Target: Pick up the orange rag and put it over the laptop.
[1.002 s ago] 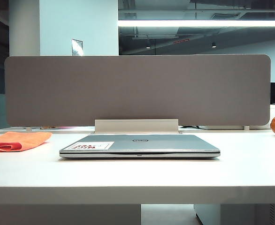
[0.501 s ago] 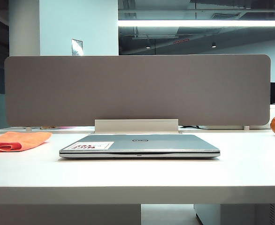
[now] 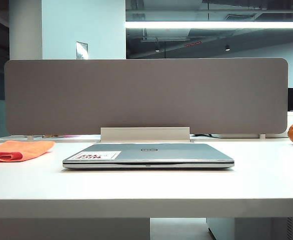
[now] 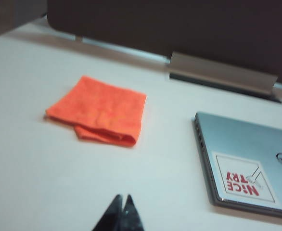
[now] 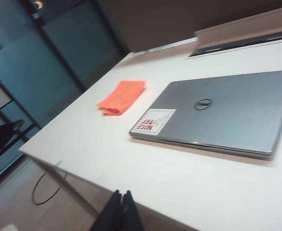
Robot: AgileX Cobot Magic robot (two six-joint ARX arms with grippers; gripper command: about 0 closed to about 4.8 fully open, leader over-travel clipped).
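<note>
The folded bright orange rag (image 4: 98, 111) lies near the white table's (image 3: 146, 187) left edge, ahead of the nearer left gripper (image 4: 122, 211), whose jaws, like the right gripper's (image 5: 121, 208), are pressed together.

A smooth white rectangular table (image 3: 146, 192) fills the foreground, its front edge facing the exterior camera. Along its far side stands a wide grey-brown fabric partition panel with rounded corners (image 3: 146, 95), held at the centre by a pale beige metal bracket (image 3: 145, 134). Behind the panel rises a pale blue-white square pillar (image 3: 66, 27). A long bright fluorescent strip light (image 3: 216, 24) runs across a dark ceiling with exposed ducts. In the right wrist view, dark glass wall panels with black frames (image 5: 49, 53) stand beyond the table, and a thin black cable loop (image 5: 47, 190) lies on the dim floor.
</note>
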